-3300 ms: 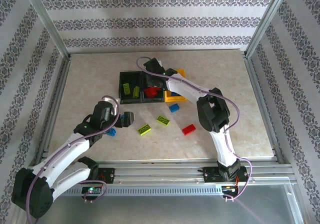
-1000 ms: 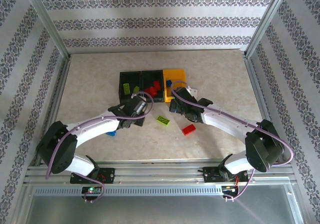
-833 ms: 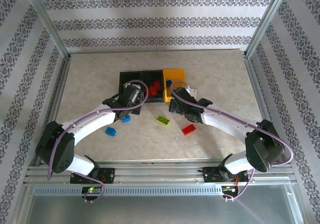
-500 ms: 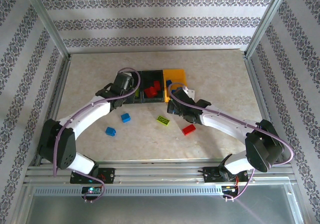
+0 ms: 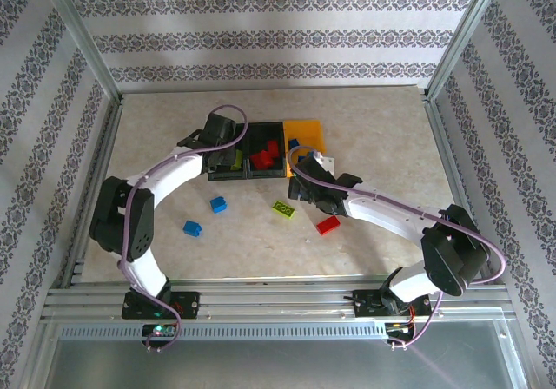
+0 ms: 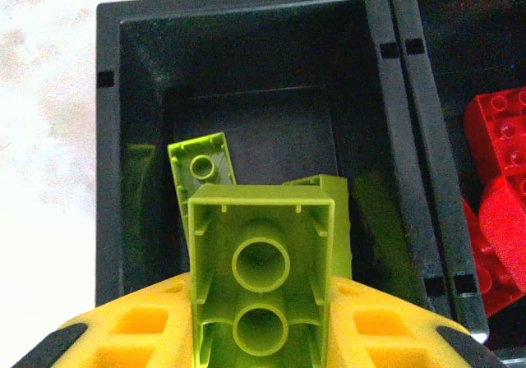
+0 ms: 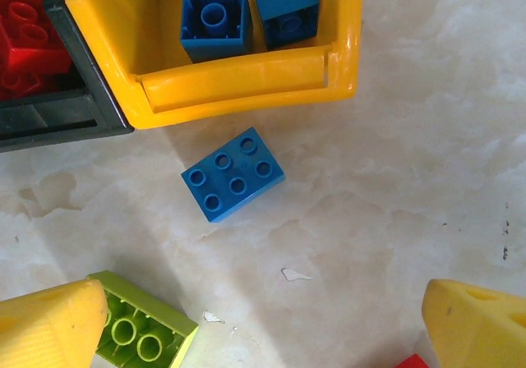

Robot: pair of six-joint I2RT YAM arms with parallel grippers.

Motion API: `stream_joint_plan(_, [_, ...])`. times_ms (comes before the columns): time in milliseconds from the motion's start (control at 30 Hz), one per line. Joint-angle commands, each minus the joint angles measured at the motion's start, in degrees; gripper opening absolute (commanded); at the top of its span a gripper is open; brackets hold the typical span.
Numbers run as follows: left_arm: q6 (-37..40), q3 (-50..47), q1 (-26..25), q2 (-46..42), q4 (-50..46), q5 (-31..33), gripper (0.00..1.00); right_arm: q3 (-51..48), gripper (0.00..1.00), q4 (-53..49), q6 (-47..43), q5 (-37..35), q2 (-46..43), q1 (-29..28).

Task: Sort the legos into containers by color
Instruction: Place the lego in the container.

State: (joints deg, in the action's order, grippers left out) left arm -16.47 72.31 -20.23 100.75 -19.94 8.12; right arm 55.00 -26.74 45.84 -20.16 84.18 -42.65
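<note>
From above, three bins stand joined in a row toward the far middle of the table. They are the left black bin, the middle black bin holding red bricks, and the yellow bin. The left gripper hangs over the left black bin. The right gripper sits low just in front of the yellow bin. Nearer the table's front edge lie a blue brick, a second blue brick, a loose lime brick and a loose red brick.

At the left wrist, yellow fingers clamp a held lime brick, its hollow underside facing the camera, above the left black bin's open top. A binned lime brick lies on that bin's floor.

At the right wrist, the jaws are spread wide and hold nothing. A six-stud blue brick lies on the table just beside the yellow bin's near wall. Two binned blue bricks rest inside that bin. The loose lime brick is beside the lower-left fingertip.
</note>
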Motion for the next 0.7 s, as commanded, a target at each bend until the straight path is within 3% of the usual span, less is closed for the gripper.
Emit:
stream_joint_plan(0, [1.2,2.4,0.6,1.9,0.5,0.1,0.31,1.1,0.98,-2.5,1.7,-2.1,0.5,-0.4])
stream_joint_plan(233, [0.7,3.5,0.7,4.5,0.8,0.4,0.32,-0.1,0.98,-3.1,3.5,-2.2,-0.4,0.0])
stream_joint_plan(667, [0.3,3.0,0.7,3.8,1.0,0.3,0.48,-1.6,0.98,-1.7,5.2,-1.2,-0.5,1.2])
